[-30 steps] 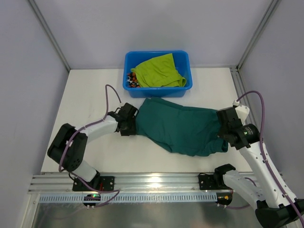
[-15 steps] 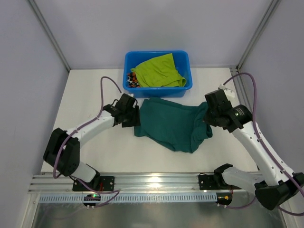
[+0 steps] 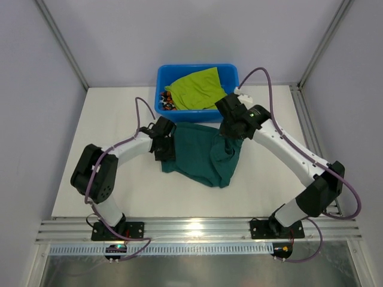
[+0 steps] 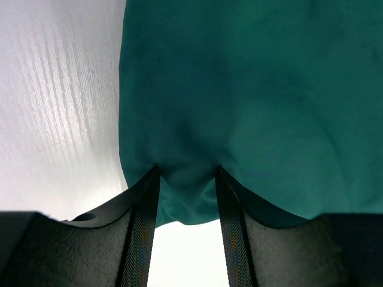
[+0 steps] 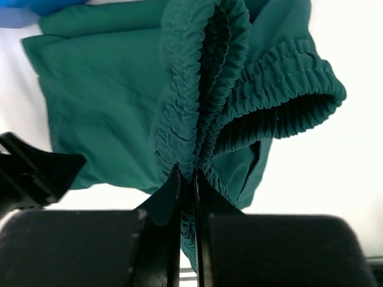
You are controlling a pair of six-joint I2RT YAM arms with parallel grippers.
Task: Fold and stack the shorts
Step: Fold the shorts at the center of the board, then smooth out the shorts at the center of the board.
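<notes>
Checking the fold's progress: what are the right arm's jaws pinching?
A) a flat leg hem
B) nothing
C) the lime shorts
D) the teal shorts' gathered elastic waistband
D: the right wrist view shows the jaws shut on the bunched elastic waistband of the teal shorts.

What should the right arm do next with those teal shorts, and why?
Probably carry the waistband on toward the left gripper and lay it down. The right gripper pinches the bunched waistband above the teal shorts, only partway across, while the left gripper has the opposite edge between its fingers, so the fold looks half made.
</notes>
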